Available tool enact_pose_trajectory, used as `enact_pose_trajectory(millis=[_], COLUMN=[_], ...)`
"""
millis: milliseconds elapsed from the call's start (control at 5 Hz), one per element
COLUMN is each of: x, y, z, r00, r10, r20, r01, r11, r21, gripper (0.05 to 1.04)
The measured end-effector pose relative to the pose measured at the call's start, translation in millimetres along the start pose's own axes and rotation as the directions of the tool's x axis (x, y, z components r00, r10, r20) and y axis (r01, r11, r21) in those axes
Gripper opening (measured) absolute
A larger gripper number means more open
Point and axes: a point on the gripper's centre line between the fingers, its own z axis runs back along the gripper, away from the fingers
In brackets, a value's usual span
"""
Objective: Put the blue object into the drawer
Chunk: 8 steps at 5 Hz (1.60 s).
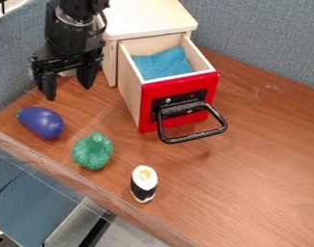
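White-and-black toy sushi roll (144,183), lower centre. Black two-finger gripper (69,91), upper left: spread wide, empty. Blue-purple toy eggplant (41,122), left of frame, probably the target, though blue cloth (164,64) lies inside open red-fronted wooden drawer (147,99). Off-centre grip could roll smooth eggplant away.

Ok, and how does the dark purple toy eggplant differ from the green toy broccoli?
The eggplant is dark purple and smooth; the broccoli is green and bumpy. The eggplant is elongated and lies on its side, whereas the broccoli is rounder, stalk pointing up. Both rest on the brown wooden table, outside the red-fronted drawer.
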Motion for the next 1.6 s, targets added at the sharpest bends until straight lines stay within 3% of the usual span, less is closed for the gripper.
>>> enact_pose_trajectory(millis=[1000,1200,1600], x=[3,4,11], y=[43,54,73], z=[-43,-48,-63], r00=[0.997,0.997,0.996], r10=[0.071,0.073,0.023], r20=[0.015,0.010,-0.086], r01=[-0.073,-0.074,-0.030], r11=[0.990,0.992,0.996], r21=[0.118,0.100,-0.083], gripper=[0.999,0.999,0.960])
